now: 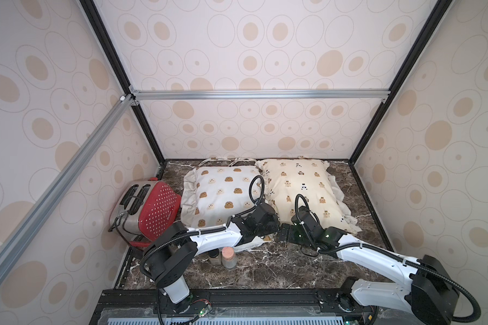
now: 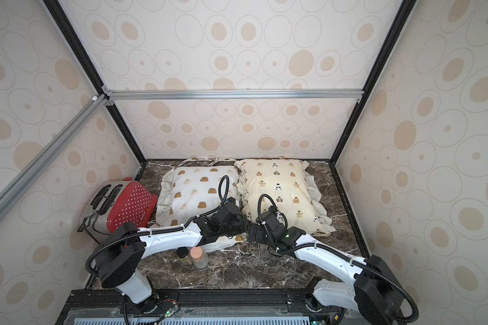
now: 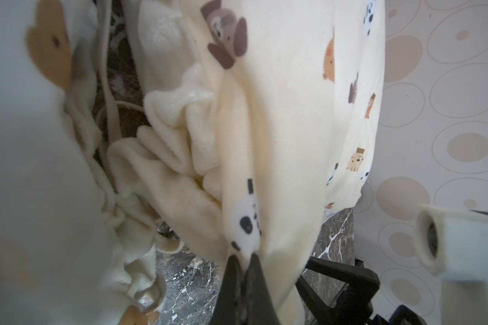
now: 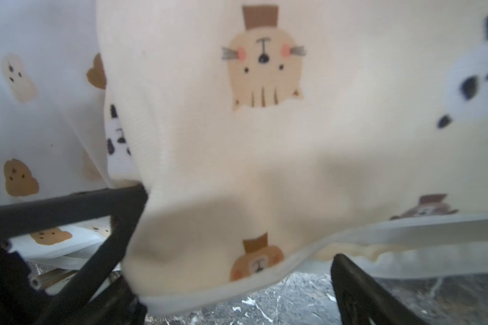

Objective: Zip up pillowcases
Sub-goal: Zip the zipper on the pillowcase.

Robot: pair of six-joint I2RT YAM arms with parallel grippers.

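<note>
Toward 12 o'clock on the marble table (image 1: 265, 270), lying side by side: white pillowcase (image 1: 217, 194) at 11, cream-yellow pillowcase (image 1: 299, 180) at 1.
Shows left gripper (image 3: 244, 257) pinched shut on the cream-yellow pillowcase's 7 o'clock corner, seemingly to hold it taut for zipping; right gripper (image 1: 285, 232) spread wide about the same hem, gripping nothing.

Bright diffuse light, weak shadows. Both top views sharp, edges bowed. Wrist views soft: white pillowcase (image 3: 26, 183) badly blurred, cream-yellow pillowcase (image 4: 237, 168) mildly defocused.
</note>
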